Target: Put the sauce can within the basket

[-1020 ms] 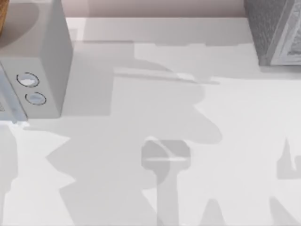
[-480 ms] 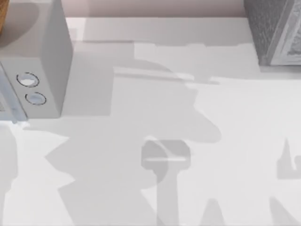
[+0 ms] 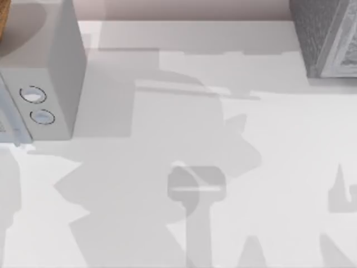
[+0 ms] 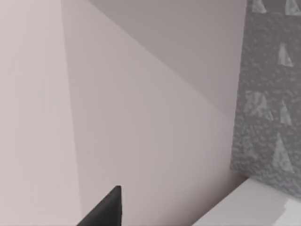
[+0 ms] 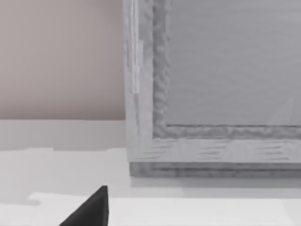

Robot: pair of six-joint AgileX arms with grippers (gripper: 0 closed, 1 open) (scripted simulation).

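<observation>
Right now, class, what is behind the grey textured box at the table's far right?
A pale pinkish wall rises behind the grey box, seen beside it. Whatever stands directly behind the box is covered by it.

no readable text, labels, numbers or signs on anything here.

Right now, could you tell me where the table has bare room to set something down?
The white table lies bare across its middle and near edge, bordered by the grey box with two round dials at the far left and the textured grey cabinet at the far right. Those two far corners are the crowded spots; the strip between them is free.
</observation>
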